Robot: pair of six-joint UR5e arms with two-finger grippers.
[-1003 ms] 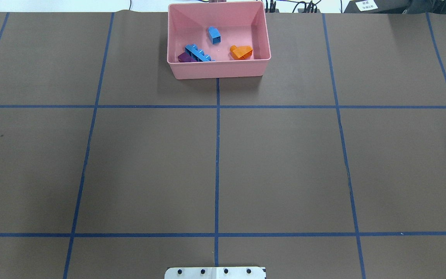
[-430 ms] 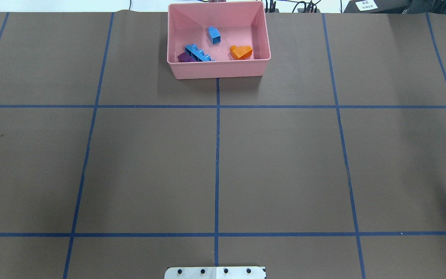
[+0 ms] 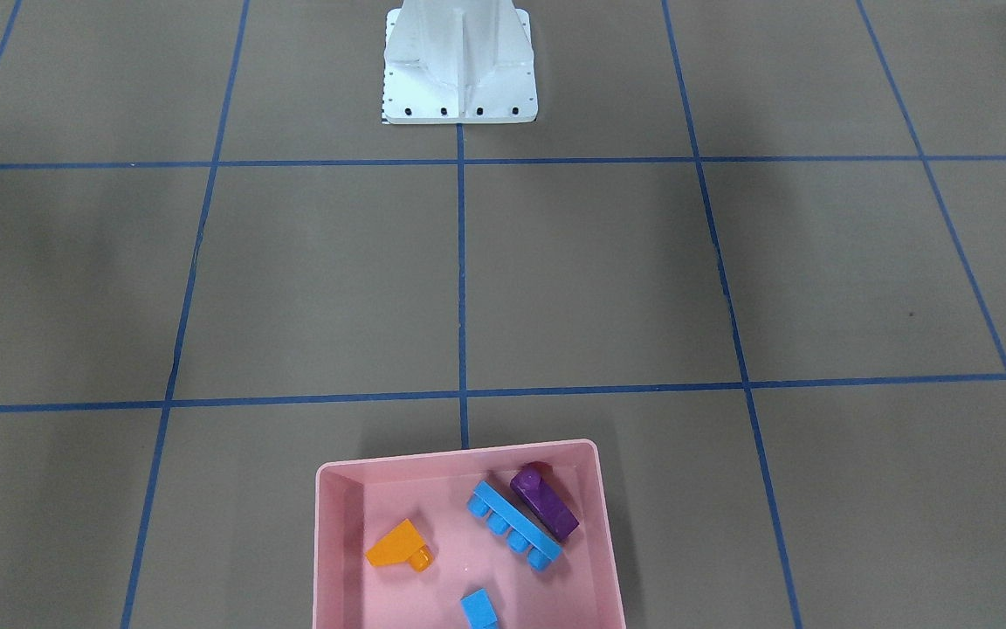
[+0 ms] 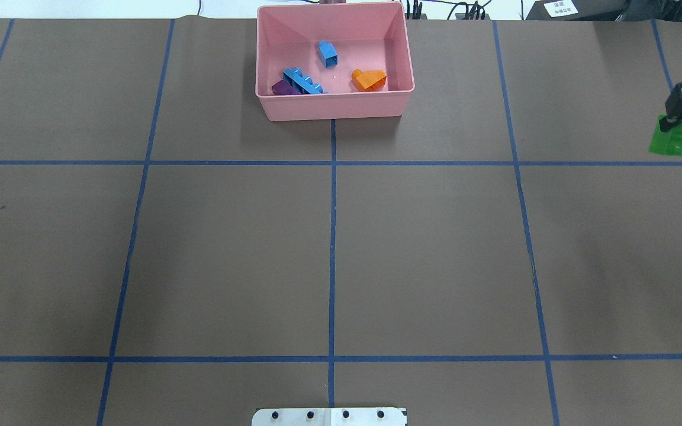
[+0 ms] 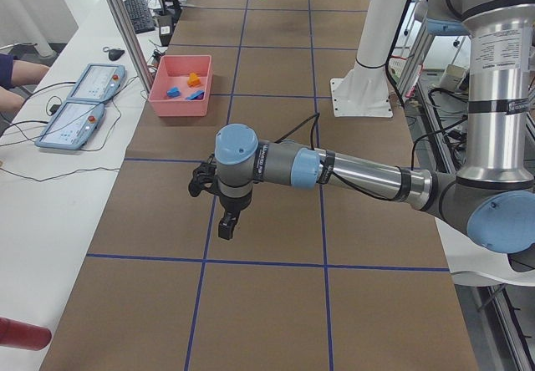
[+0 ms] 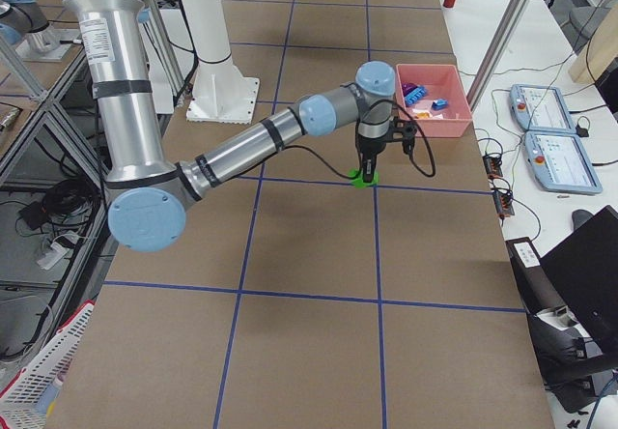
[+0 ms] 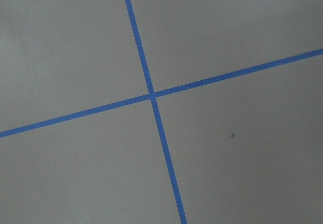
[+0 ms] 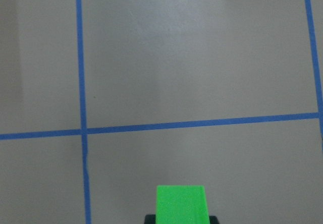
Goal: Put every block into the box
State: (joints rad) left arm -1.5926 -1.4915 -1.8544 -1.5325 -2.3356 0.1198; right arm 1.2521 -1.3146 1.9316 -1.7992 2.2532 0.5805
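Overhead exterior view: four blocks, namely the orange block (image 4: 369, 80), purple block (image 4: 283, 88), small blue block (image 4: 327, 53) and long blue block (image 4: 303, 81), are seen inside the box (image 4: 335, 107). The green block (image 4: 671, 141) is clamped in the right gripper (image 4: 675, 123), well apart from the box; its delivery is judged the only step left. The left gripper (image 5: 226, 227) cannot be judged open or closed.
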